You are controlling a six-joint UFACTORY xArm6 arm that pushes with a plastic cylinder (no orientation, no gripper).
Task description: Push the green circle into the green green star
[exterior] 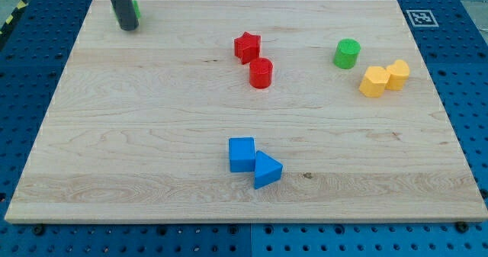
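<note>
Green circle (347,53) is the piece to move, and it sits far over at the view's upper right, well apart from the rod. Taking things by size, the wooden board (152,135) fills nearly the whole view. The dark rod comes down at the top left corner with its tip (128,28) resting on the wood; it has no jaws or hand to open or shut, only the blunt end. Next in bulk, the blue square (242,154) touches the blue triangle (267,170) near the bottom centre, then the two yellow blocks (383,78) sit touching each other just below and right of the circle, and the red star (247,46) sits just above the red cylinder (261,72) in the upper middle. Smallest in view is a sliver of green (136,11) behind the rod, probably the green star, mostly hidden. To my eye the tip should travel round to the circle's right side, clear of the yellows, and push leftward along a line passing above the red star, in small corrected strokes.
</note>
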